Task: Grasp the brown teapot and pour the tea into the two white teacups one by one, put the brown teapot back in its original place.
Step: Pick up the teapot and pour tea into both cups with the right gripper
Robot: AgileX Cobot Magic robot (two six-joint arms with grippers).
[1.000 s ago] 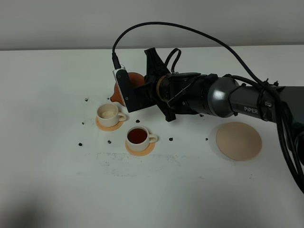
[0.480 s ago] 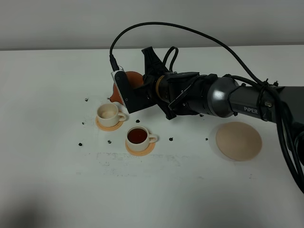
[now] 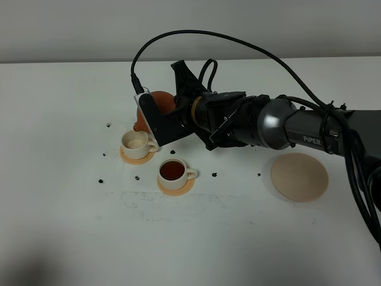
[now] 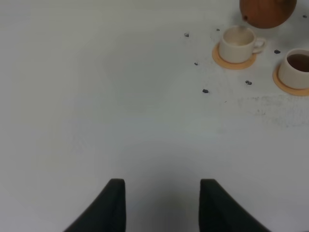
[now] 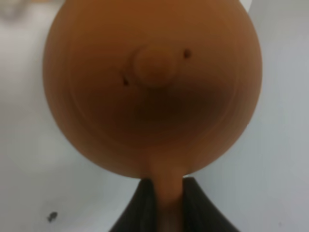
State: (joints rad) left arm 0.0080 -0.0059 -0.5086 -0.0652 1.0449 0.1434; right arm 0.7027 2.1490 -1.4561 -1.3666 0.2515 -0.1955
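brown teapot [image 3: 158, 101], white teacups [image 3: 136, 142], beige disc [image 3: 299, 177]

I am looking in on what appears to be a robotics lab: a bare white bench [image 3: 71, 238] is filling most of the frame, a plain grey wall [image 3: 59, 30] is running along the top, and a black arm [image 3: 309, 134] lettered PIPER, trailing a loose cable [image 3: 238, 42], is reaching in from the right.
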